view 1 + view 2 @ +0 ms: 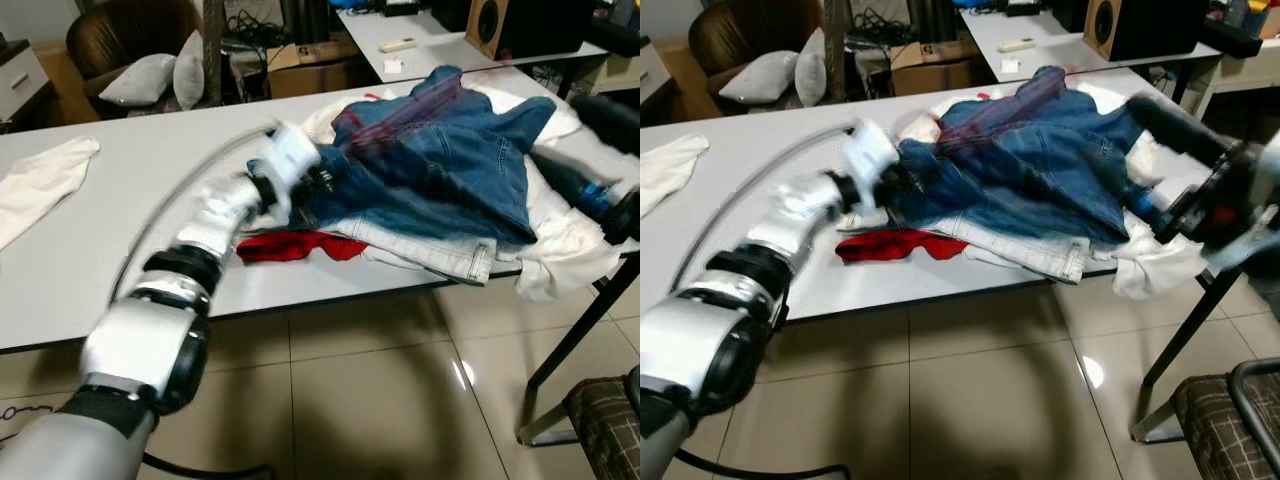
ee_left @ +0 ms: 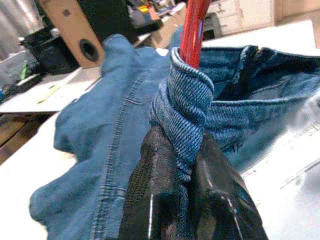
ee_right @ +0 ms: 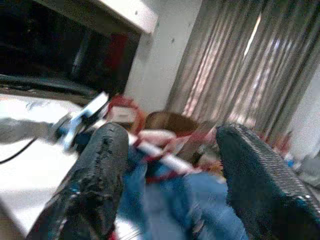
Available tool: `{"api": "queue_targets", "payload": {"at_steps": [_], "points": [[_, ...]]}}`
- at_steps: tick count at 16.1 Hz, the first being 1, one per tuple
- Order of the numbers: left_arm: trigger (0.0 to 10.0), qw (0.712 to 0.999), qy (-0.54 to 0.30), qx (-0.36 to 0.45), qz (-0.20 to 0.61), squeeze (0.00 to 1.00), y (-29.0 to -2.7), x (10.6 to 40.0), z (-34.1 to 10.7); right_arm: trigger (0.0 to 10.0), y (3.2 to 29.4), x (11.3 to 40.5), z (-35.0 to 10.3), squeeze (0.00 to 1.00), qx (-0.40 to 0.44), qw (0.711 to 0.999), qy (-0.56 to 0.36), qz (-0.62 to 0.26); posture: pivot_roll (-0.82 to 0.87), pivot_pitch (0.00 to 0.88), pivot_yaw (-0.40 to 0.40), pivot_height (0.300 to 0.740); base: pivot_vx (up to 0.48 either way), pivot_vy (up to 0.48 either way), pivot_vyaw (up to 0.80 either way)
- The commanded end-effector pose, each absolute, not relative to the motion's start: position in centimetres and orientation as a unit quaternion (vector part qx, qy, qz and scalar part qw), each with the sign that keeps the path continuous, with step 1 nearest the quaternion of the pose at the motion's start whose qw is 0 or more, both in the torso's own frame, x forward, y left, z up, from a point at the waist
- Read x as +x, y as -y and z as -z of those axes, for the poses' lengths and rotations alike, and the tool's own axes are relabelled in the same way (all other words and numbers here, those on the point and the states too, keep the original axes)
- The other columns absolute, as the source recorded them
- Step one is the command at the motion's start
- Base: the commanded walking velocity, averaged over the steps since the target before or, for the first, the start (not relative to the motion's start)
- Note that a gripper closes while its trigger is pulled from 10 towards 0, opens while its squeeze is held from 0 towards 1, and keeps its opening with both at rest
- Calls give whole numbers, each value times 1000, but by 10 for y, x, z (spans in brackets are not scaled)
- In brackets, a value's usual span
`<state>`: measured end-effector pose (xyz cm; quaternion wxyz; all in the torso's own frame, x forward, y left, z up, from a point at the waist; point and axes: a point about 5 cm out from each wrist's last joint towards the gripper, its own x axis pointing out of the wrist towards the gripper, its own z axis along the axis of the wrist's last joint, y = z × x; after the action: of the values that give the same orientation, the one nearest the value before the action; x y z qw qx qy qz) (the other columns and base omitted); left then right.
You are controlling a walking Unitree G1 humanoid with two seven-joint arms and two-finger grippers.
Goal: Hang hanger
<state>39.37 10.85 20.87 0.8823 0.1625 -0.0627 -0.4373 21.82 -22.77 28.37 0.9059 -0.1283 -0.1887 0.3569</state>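
Left wrist view shows the left gripper [image 2: 187,170] pinched tight on a fold of the blue denim jacket [image 2: 125,130], with the red hanger [image 2: 194,27] rising out of that fold. From the head camera, the jacket lies atop a pile of clothes on the white desk [image 1: 90,240], beside a red garment [image 1: 300,246]. Right gripper [image 3: 172,165] hovers at the desk's right end, fingers spread wide, holding nothing.

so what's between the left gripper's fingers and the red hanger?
A bunched fold of the denim jacket. In the left wrist view the left gripper pinches that fold, and the red hanger rises out of it, not touching the fingers.
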Motion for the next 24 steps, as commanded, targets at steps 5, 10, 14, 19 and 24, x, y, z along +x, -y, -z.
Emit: {"api": "queue_targets", "payload": {"at_steps": [5, 10, 14, 19, 24], "points": [[0, 865, 99, 175, 460, 0, -142, 382, -236, 10000, 221, 239, -209, 1000, -137, 958, 31, -250, -76, 0, 107, 740, 0, 0, 0], [0, 836, 93, 186, 508, 0, -134, 364, -239, 10000, 243, 266, -182, 1000, -155, 966, -23, -205, -65, 0, 77, 740, 0, 0, 0], [0, 826, 88, 184, 526, 0, -126, 355, -246, 10000, 249, 294, -173, 0, -194, 959, -47, -201, -55, 0, 66, 740, 0, 0, 0], [0, 828, 73, 199, 519, 0, -136, 351, -249, 9294, 260, 299, -171, 0, -160, 967, -52, -193, -47, 0, 63, 740, 0, 0, 0], [0, 828, 67, 206, 516, 0, -137, 350, -251, 0, 267, 300, -163, 0, -151, 965, -64, -206, -46, 0, 68, 740, 0, 0, 0]]}}
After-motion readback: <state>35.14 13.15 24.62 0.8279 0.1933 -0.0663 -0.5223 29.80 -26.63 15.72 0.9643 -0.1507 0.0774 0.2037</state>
